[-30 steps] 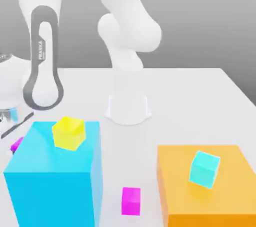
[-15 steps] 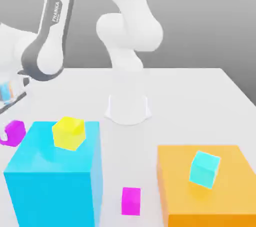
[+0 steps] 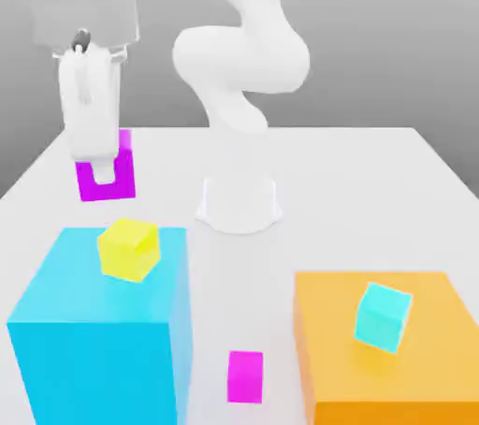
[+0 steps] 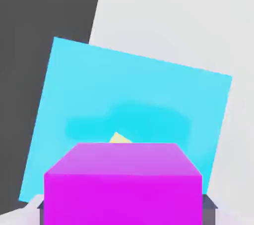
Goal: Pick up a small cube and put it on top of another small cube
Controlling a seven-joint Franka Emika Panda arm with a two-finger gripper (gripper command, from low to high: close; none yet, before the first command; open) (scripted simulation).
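Nearest in the exterior view, a small magenta cube rests on the white table, between the big blue block on that view's left and the big orange block on its right. A yellow cube sits tilted on the blue block's top, and a pale cyan cube (also tilted) sits on the orange one. Farther back the table runs to a straight far edge, with a plain grey backdrop behind it. The arm's white base stands mid-table, well behind the blocks.

The arm bends up from the base and over toward the exterior view's left, the hand pointing down. The gripper hangs in the air above and behind the blue block, its jaws closed on the other magenta cube, which is lifted clear of the table. In the hand view this held cube sits closest, with the blue block's top beneath it and a sliver of the yellow cube showing past its edge.
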